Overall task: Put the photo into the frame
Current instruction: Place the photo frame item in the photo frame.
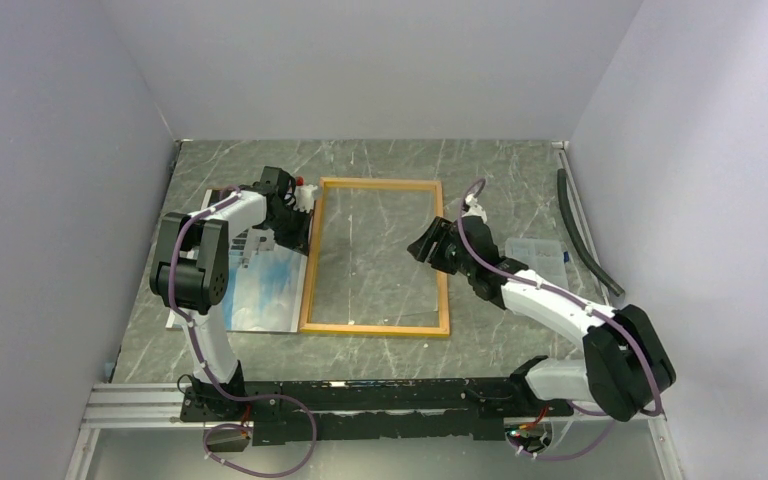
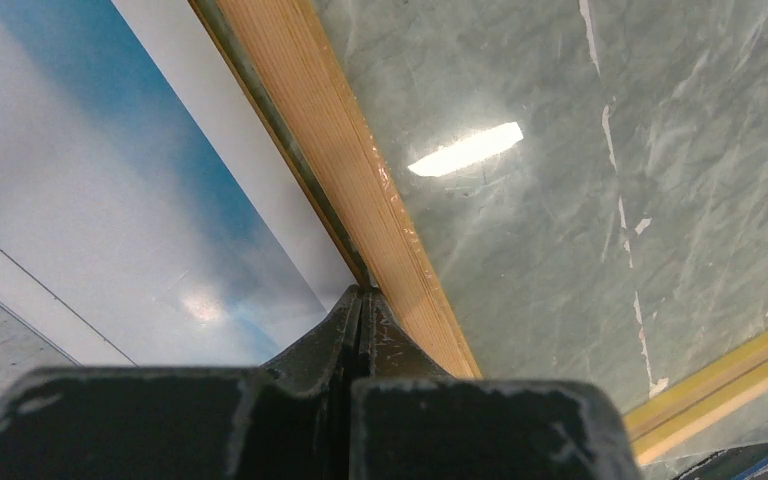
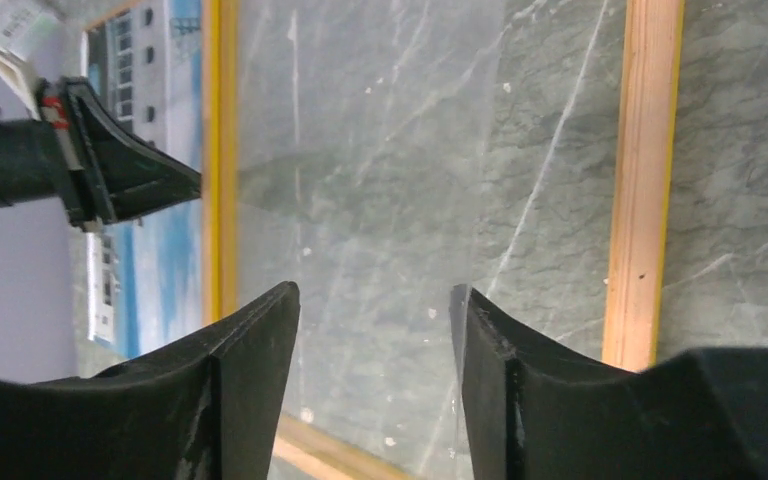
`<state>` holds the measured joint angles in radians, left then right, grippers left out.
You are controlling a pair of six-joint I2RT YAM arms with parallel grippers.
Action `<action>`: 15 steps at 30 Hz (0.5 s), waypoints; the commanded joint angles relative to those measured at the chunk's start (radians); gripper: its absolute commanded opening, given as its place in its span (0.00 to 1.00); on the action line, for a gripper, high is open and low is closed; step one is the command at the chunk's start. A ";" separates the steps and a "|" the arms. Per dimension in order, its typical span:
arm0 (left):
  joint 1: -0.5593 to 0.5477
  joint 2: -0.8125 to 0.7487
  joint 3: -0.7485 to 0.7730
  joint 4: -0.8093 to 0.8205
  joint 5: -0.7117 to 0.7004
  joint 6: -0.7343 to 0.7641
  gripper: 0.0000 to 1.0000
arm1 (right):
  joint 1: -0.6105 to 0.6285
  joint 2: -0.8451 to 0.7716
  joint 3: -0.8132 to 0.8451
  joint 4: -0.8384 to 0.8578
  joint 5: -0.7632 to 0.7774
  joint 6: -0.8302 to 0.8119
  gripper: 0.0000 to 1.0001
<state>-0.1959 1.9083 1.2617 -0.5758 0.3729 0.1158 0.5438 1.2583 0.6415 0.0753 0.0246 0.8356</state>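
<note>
Wood grain is shown on the upturned back of the frame (image 1: 375, 327), a long rectangle laid flat, the veined grey-green surface (image 1: 500, 170) seen through its clear pane. The glossy photo (image 1: 265, 295) (blue sky, white margin) is laid just left, against its rail. The left hand (image 2: 362, 300) is closed, tips together, at that seam; the right hand (image 3: 375, 295) is held open above the pane. Three sides are enclosed by plain pale walls (image 1: 360, 60).

Lab bench (image 1: 520, 170), plain white walls (image 1: 360, 60)
</note>
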 commanded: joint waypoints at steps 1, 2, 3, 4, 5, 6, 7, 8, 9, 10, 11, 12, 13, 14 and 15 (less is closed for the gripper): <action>-0.016 -0.032 -0.007 -0.018 0.038 0.012 0.03 | -0.016 0.031 0.060 -0.021 -0.019 -0.058 0.66; -0.016 -0.032 -0.005 -0.017 0.038 0.011 0.03 | -0.021 0.046 0.067 -0.028 -0.021 -0.067 0.68; -0.016 -0.032 -0.004 -0.018 0.038 0.011 0.03 | -0.024 0.058 0.074 -0.032 -0.020 -0.074 0.70; -0.015 -0.032 -0.003 -0.018 0.037 0.011 0.03 | -0.028 0.070 0.081 -0.035 -0.020 -0.084 0.71; -0.016 -0.031 -0.003 -0.018 0.037 0.010 0.03 | -0.031 0.080 0.089 -0.039 -0.020 -0.091 0.72; -0.016 -0.031 -0.002 -0.019 0.037 0.011 0.03 | -0.034 0.091 0.095 -0.043 -0.020 -0.098 0.74; -0.016 -0.032 -0.001 -0.018 0.036 0.011 0.03 | -0.037 0.103 0.101 -0.048 -0.020 -0.106 0.75; -0.016 -0.030 -0.001 -0.019 0.036 0.012 0.03 | -0.041 0.114 0.109 -0.053 -0.021 -0.114 0.76; -0.016 -0.031 -0.001 -0.019 0.035 0.012 0.03 | -0.044 0.126 0.116 -0.059 -0.020 -0.123 0.77; -0.016 -0.029 0.000 -0.019 0.035 0.013 0.03 | -0.050 0.137 0.124 -0.067 -0.020 -0.130 0.78; -0.017 -0.029 0.000 -0.019 0.035 0.013 0.03 | -0.055 0.149 0.131 -0.070 -0.020 -0.136 0.78; -0.016 -0.028 0.000 -0.019 0.036 0.013 0.03 | -0.062 0.159 0.136 -0.071 -0.032 -0.141 0.78; -0.016 -0.029 0.001 -0.019 0.036 0.013 0.03 | -0.067 0.168 0.138 -0.070 -0.046 -0.146 0.79; -0.016 -0.027 -0.001 -0.018 0.036 0.013 0.03 | -0.072 0.177 0.140 -0.067 -0.051 -0.150 0.79; -0.016 -0.027 -0.001 -0.018 0.036 0.013 0.03 | -0.074 0.185 0.146 -0.068 -0.053 -0.153 0.79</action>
<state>-0.1963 1.9083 1.2617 -0.5758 0.3729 0.1165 0.4866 1.4216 0.7345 -0.0082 -0.0002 0.7258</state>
